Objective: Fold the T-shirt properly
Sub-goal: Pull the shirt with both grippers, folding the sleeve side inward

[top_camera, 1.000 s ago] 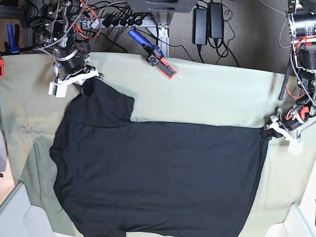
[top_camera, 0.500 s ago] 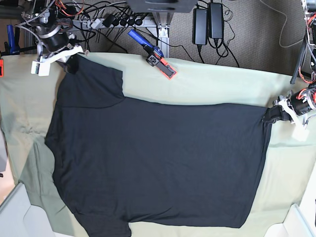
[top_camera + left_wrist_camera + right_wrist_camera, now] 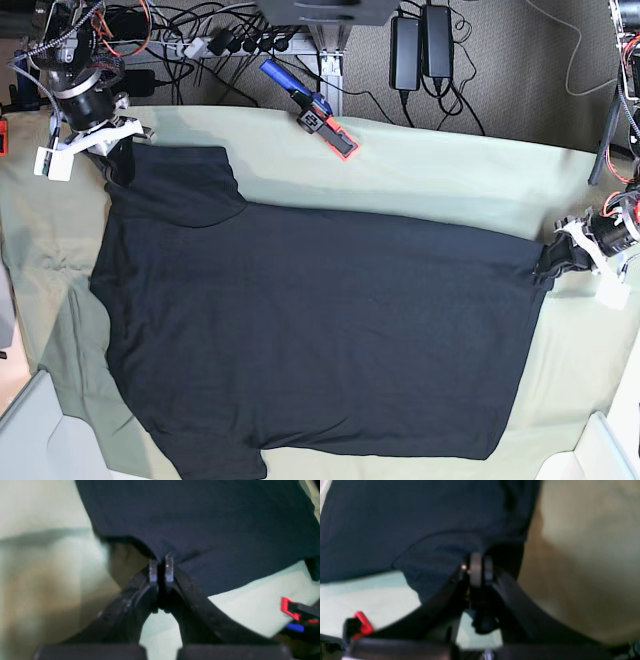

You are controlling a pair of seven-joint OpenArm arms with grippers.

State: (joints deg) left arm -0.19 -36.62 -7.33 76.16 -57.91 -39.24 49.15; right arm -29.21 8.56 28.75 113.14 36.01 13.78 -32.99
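Observation:
The black T-shirt (image 3: 310, 330) lies spread on the pale green table cloth (image 3: 440, 180), plain side up. My right gripper (image 3: 112, 152), at the base view's far left, is shut on the shirt's far left corner by the sleeve. The right wrist view shows its closed fingers (image 3: 475, 568) pinching black cloth (image 3: 420, 530). My left gripper (image 3: 562, 252), at the base view's right edge, is shut on the shirt's right corner. The left wrist view shows its fingertips (image 3: 153, 570) together on the shirt's edge (image 3: 200, 525). The cloth is stretched between both grippers.
A blue, black and red clamp tool (image 3: 310, 108) lies on the cloth at the back middle. It also shows in the left wrist view (image 3: 297, 612). Cables and power bricks (image 3: 420, 50) hang behind the table. White bin edges (image 3: 40, 440) stand at the front corners.
Both grippers have lifted the shirt's corners higher. The right gripper moved left. The shirt's top edge is now stretched straighter and the sleeve lies flatter.

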